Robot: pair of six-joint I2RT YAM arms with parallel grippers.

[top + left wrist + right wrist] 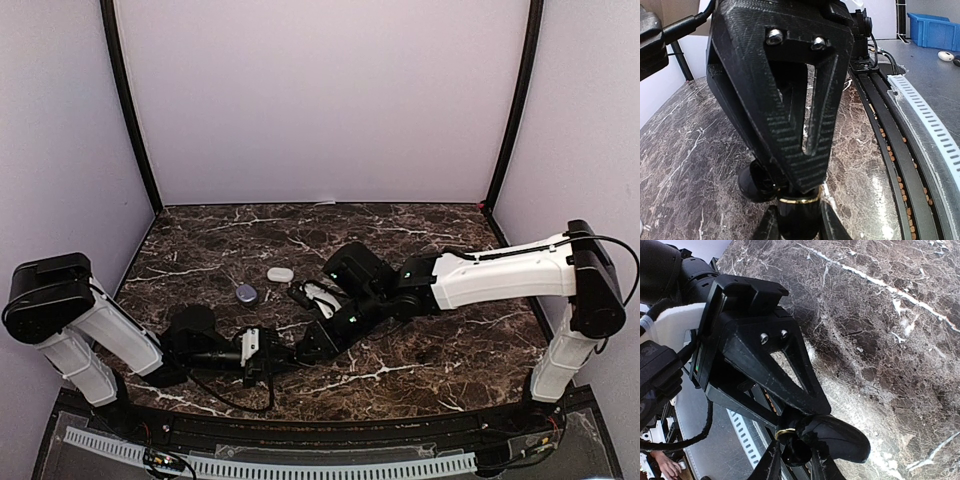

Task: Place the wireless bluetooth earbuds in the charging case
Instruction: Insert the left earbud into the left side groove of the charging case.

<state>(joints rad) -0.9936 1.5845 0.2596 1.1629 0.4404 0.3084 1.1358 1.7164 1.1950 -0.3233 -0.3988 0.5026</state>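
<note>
A glossy black charging case with a gold rim (800, 216) is held over the marble near the table's front edge. Its lid (751, 182) hangs open to one side. My left gripper (799, 229) is shut on the case body, one finger on each side. My right gripper (795, 468) comes in from the opposite side, and its jaws press on the same black case (799, 456) beside the open lid (842, 440). In the top view the left gripper (278, 358) and the right gripper (303, 350) meet tip to tip. I cannot make out the earbuds in any view.
A purple-grey pebble case (246, 292) and a white one (280, 273) lie behind the grippers. A small white piece (320, 296) sits by the right arm. A perforated cable duct (300, 466) runs along the near edge. Walls close off the back and sides.
</note>
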